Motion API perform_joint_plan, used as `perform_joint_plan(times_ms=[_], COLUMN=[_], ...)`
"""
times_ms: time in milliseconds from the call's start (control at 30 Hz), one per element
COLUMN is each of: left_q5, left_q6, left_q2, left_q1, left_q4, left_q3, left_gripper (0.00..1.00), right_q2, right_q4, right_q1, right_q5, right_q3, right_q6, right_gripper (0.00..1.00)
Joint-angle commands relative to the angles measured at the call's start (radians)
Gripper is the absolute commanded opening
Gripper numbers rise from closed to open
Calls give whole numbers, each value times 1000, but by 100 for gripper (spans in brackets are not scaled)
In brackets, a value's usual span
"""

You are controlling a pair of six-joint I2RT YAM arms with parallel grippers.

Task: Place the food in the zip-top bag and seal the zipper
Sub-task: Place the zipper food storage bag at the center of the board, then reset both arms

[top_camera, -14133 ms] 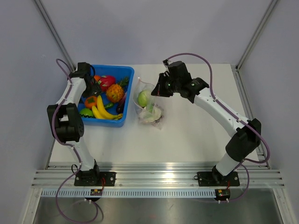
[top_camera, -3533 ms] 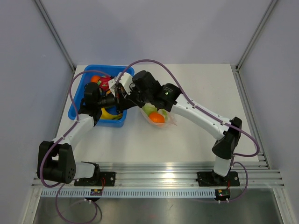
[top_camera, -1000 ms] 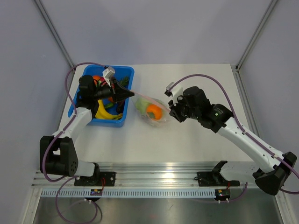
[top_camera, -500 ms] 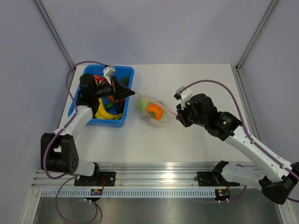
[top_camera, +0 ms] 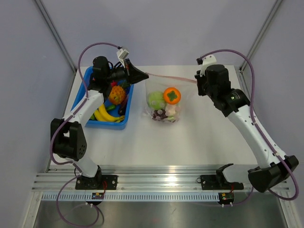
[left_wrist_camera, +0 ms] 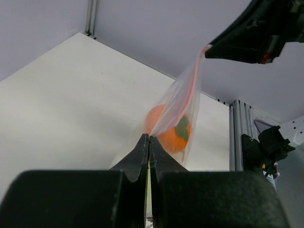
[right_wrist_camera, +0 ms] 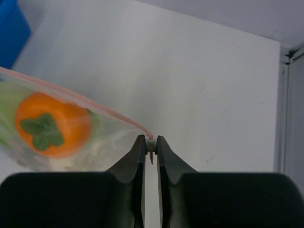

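a: where was the zip-top bag [top_camera: 164, 108]?
b: we saw it strung between the two arms, just right of the blue tray [top_camera: 124, 122]. its zipper [top_camera: 171, 77] ran taut from claw to claw.
a: claws?
b: left gripper [top_camera: 142, 74] was pressed together on the bag's left top corner. right gripper [top_camera: 197, 80] pinched the zipper's far end (a small white bit sat between its fingertips in the wrist view).
a: food?
b: an orange [top_camera: 171, 95], a round green piece [top_camera: 155, 99] and grapes [top_camera: 159, 114] sat inside the bag. bananas [top_camera: 107, 113] lay in the tray. we couldn't tell if the bag's bottom touched the table [top_camera: 199, 142].
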Motion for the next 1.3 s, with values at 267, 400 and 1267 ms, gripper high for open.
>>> perform_joint_plan(times_ms=[267,400,1267], left_q5=[-43,26,-853], left_q6=[-195,-266,145], left_q2=[402,418,-597], left_q1=[-61,-61,-29], left_q4=[104,149,-647], left_q3=[649,659,-278], left_gripper=[0,52,99], right_q2=[214,99,-77], right_q4=[190,230,-163], right_q1=[-195,-195,-195], right_q5=[73,-110,68], right_q3=[373,194,-181], right_q6=[-171,-180,484], right_gripper=[0,6,99])
